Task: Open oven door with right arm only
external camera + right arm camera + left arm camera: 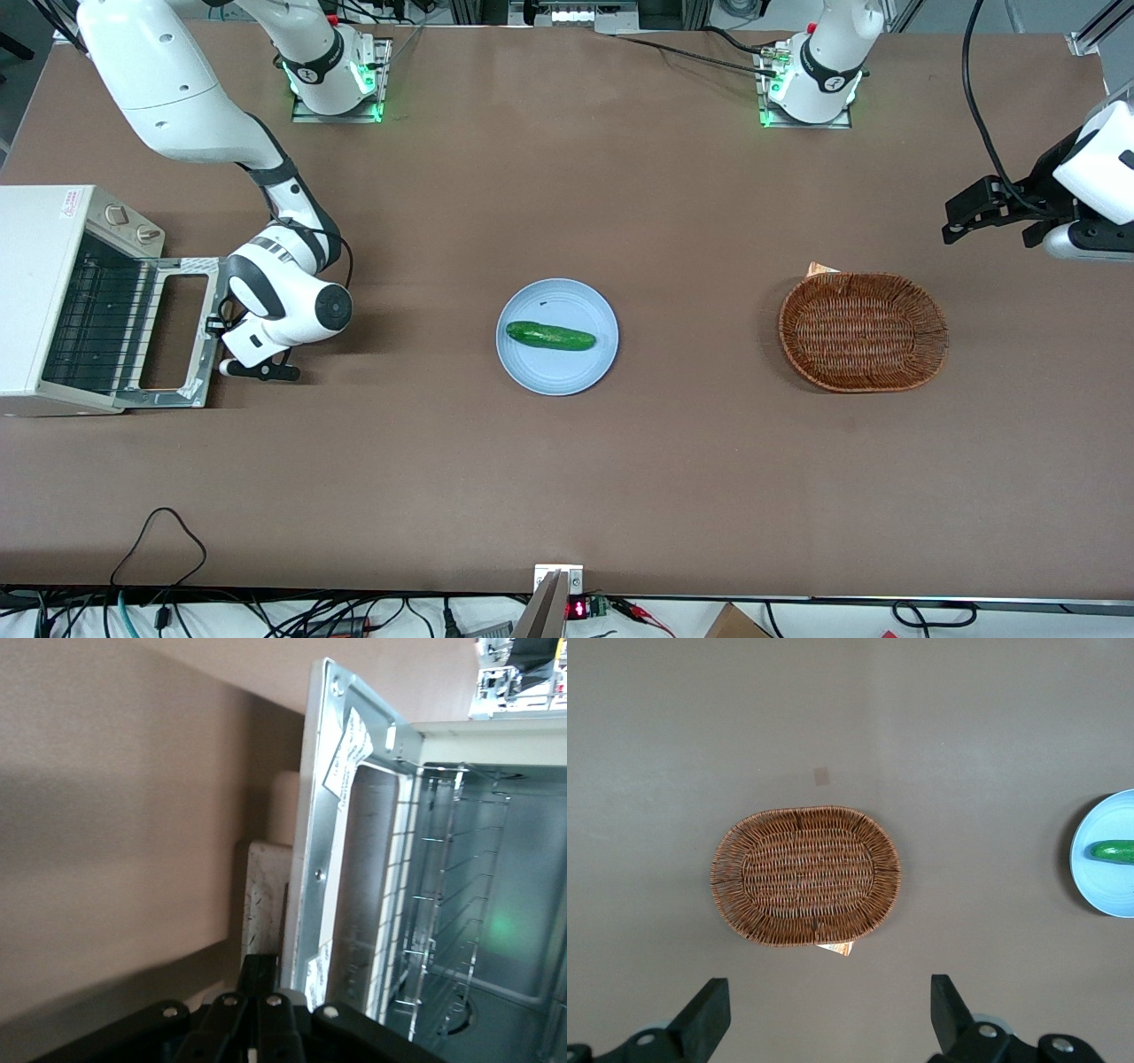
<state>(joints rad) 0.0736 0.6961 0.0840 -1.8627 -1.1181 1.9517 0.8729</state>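
A: One relation counts: oven door (174,331) is swung down nearly flat in front of the toaster oven (53,297), w/ the gripper (215,324) right at its free edge, where the handle would be

B: Gripper state?

A: Shut. Door's long axis runs along that edge, crosswise to the right arm (283,306); rack (452,904) exposed. Oven looks basically open

No text or label can be read.

The right arm (190,111) is bent low, its gripper (215,326) pointing sideways.
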